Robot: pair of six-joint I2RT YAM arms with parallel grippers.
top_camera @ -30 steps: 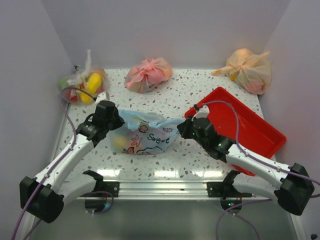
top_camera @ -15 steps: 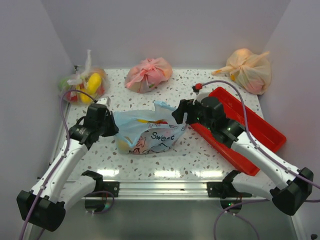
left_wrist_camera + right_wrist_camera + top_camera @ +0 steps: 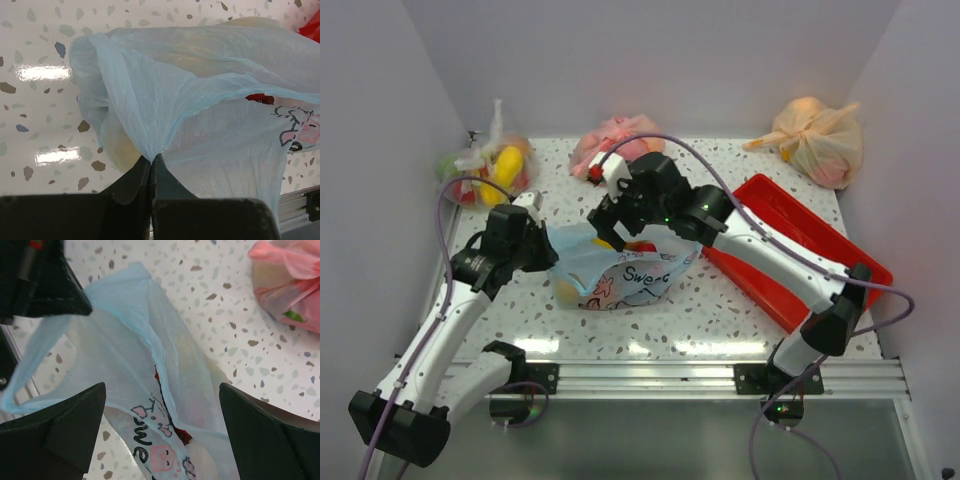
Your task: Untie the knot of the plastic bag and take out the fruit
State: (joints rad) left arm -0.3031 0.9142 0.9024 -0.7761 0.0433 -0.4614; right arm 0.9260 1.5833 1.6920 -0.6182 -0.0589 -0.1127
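The light blue plastic bag (image 3: 620, 278) with its pink-and-dark cartoon print lies mid-table, mouth gaping; no knot shows in it. My left gripper (image 3: 538, 246) is shut on the bag's left edge, and the left wrist view shows blue film (image 3: 200, 100) pinched between the closed fingertips (image 3: 151, 158). My right gripper (image 3: 610, 214) hovers open over the bag's top, jaws wide apart with nothing between them (image 3: 162, 388). A red fruit (image 3: 174, 434) peeks through the bag's slit (image 3: 260, 98). A yellow fruit (image 3: 564, 289) shows through the film at the lower left.
A red tray (image 3: 820, 250) lies at the right. A pink knotted bag (image 3: 588, 150) sits behind the right arm, an orange bag (image 3: 817, 138) at the back right, and a clear bag with yellow fruit (image 3: 486, 170) at the back left. White walls close three sides.
The right gripper let go of the bag's right end, opened wide and swung up and left over the bag. The bag's twisted top came apart and its mouth opened. The left gripper drew slightly left.
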